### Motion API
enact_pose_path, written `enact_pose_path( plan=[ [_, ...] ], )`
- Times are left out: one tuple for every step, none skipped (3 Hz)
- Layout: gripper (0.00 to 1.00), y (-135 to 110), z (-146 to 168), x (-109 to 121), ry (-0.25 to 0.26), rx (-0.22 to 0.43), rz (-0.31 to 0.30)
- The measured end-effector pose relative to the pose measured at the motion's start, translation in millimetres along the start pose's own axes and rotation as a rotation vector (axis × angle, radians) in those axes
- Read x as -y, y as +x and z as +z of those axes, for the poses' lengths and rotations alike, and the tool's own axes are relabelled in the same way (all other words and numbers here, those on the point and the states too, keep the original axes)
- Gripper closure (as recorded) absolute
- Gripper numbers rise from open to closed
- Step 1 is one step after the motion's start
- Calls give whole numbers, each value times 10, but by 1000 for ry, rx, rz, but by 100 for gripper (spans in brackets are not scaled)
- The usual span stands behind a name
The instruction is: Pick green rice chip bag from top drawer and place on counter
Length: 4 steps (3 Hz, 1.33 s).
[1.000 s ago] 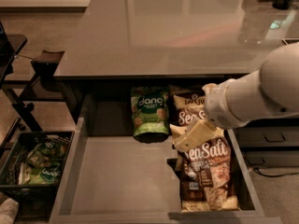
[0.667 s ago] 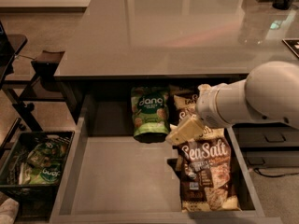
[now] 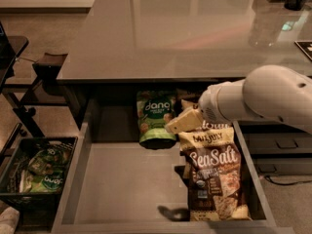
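Your claw (image 3: pixel 181 122) hangs just beside the green rice chip bag (image 3: pixel 156 117), which stands at the back of the top drawer (image 3: pixel 122 179) under the table (image 3: pixel 170 33) edge; whether the claw is spread or closed cannot be told. Come in askew and you may tip the pouch backward or snag a Sea Salt bag (image 3: pixel 214 172) beside it. In the drawer, count one green pouch and at least two Sea Salt bags

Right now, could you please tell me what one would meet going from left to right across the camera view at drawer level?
Black wire basket → green rice chip bag at the back of the top drawer → pincer, at that bag's right edge → white arm. The Sea Salt bags overlap the pincer, so are omitted.
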State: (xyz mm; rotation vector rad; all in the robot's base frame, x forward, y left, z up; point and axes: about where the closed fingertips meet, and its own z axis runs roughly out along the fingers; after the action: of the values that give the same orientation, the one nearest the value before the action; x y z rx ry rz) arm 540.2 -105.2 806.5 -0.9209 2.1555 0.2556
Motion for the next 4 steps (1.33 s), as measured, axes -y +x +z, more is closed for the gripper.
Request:
enact_pose_path(
  plan=[
    [0, -23, 13, -23, -3, -1, 47],
    [0, -26, 14, -27, -2, 0, 45],
    [0, -45, 165, -120, 32, 19, 47],
    [0, -12, 580, -234, 73, 39, 30]
  ],
)
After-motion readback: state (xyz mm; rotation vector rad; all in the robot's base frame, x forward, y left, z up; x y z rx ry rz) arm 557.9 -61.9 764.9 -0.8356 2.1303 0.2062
